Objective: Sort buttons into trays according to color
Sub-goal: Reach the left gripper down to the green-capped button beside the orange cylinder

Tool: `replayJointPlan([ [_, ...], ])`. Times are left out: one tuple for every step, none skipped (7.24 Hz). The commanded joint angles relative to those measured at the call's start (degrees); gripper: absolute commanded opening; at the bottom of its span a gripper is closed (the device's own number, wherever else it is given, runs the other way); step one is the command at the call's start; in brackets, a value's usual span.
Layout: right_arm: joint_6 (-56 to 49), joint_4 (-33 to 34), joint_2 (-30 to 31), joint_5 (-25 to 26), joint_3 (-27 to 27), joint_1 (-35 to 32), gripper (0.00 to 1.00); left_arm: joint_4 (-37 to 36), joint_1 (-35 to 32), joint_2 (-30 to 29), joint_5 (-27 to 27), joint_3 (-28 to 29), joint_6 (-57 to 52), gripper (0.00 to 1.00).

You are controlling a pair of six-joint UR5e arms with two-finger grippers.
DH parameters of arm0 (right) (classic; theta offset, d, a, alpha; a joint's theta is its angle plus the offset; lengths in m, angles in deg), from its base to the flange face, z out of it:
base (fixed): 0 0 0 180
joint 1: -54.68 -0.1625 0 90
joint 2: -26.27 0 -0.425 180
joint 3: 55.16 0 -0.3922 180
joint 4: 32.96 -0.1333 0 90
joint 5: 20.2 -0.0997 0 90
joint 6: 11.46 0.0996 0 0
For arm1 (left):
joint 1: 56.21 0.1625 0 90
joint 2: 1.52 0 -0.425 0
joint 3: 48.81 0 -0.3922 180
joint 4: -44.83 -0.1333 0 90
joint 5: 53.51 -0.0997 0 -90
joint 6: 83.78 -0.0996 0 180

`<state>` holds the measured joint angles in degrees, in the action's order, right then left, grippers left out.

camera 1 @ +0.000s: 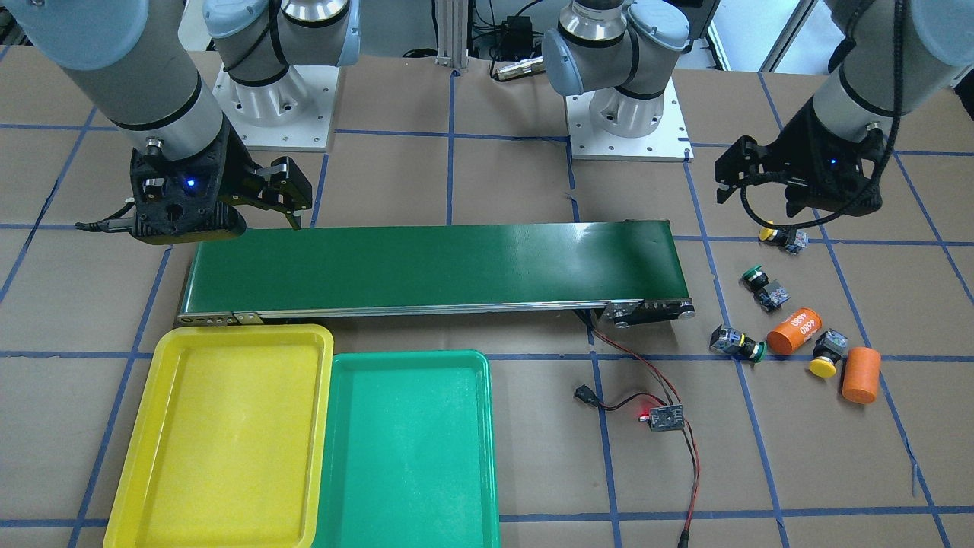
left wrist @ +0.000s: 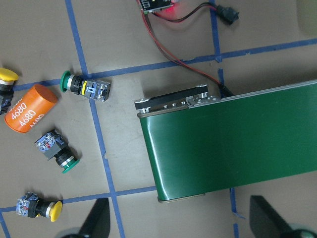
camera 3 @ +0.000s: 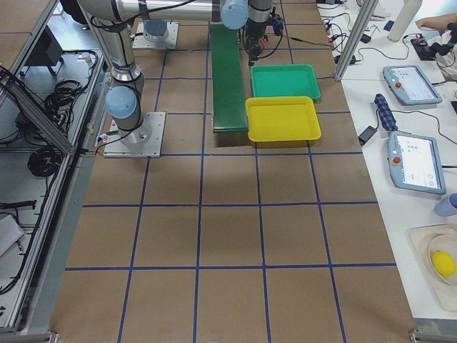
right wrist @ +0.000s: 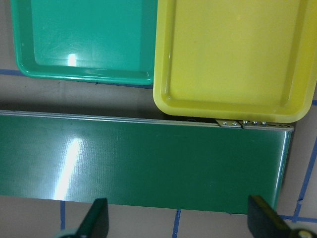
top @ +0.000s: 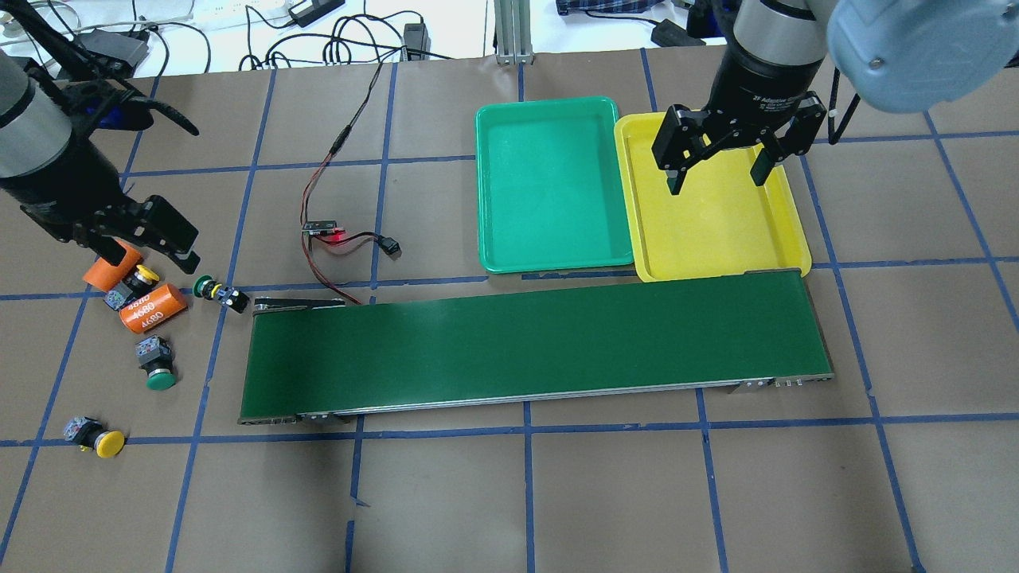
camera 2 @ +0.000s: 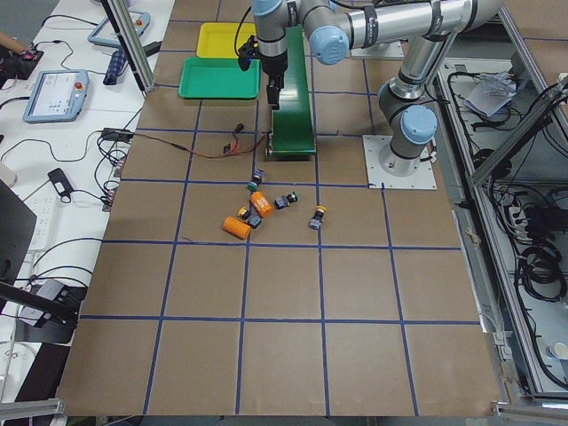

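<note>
Left gripper (left wrist: 181, 225) hangs off the conveyor belt's (left wrist: 233, 144) end, jaws spread wide, and all four buttons lie on the table outside them: two green buttons (left wrist: 85, 88), two yellow buttons (left wrist: 39, 209). Right gripper (top: 716, 171), jaws also spread, hovers over the yellow tray (top: 720, 274) alongside the belt, green tray (top: 557, 265) just beside it

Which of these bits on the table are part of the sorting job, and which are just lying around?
For the job: yellow buttons, green buttons, yellow tray, green tray.
Lying about: orange cylinders, conveyor belt, wired circuit board.
</note>
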<state>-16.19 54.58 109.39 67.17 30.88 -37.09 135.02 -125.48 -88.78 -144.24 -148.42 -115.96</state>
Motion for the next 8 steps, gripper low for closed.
replayJointPlan([
  [-0.11,-0.01,0.03,-0.09,0.01,-0.07,1.0,-5.78,5.98,-2.38,0.47,-2.85,-13.83,1.0],
  [-0.11,0.08,0.03,-0.18,-0.08,-0.16,1.0,-10.78,6.25,-3.44,0.38,-5.48,-17.01,1.0],
  [-0.2,0.0,0.03,-0.26,0.01,-0.25,1.0,-17.09,6.25,-5.8,0.46,-8.29,-20.53,1.0],
  [-0.2,-0.01,-0.05,-0.18,0.01,-0.25,1.0,-21.59,6.16,-8.0,0.47,-10.93,-23.69,1.0],
  [-0.2,-0.09,-0.05,-0.18,0.01,-0.25,1.0,-25.21,6.16,-9.5,0.47,-12.0,-29.47,1.0],
  [-0.2,-0.09,-0.05,-0.18,0.01,-0.25,1.0,-27.24,6.16,-11.43,0.38,-12.1,-37.1,1.0],
  [-0.2,-0.09,-0.05,-0.18,0.01,-0.25,1.0,-29.27,6.16,-13.27,0.12,-11.93,-45.0,1.0],
  [-0.2,-0.01,0.03,-0.18,0.01,-0.25,1.0,-31.03,6.16,-15.56,-0.06,-12.01,-55.61,1.0],
])
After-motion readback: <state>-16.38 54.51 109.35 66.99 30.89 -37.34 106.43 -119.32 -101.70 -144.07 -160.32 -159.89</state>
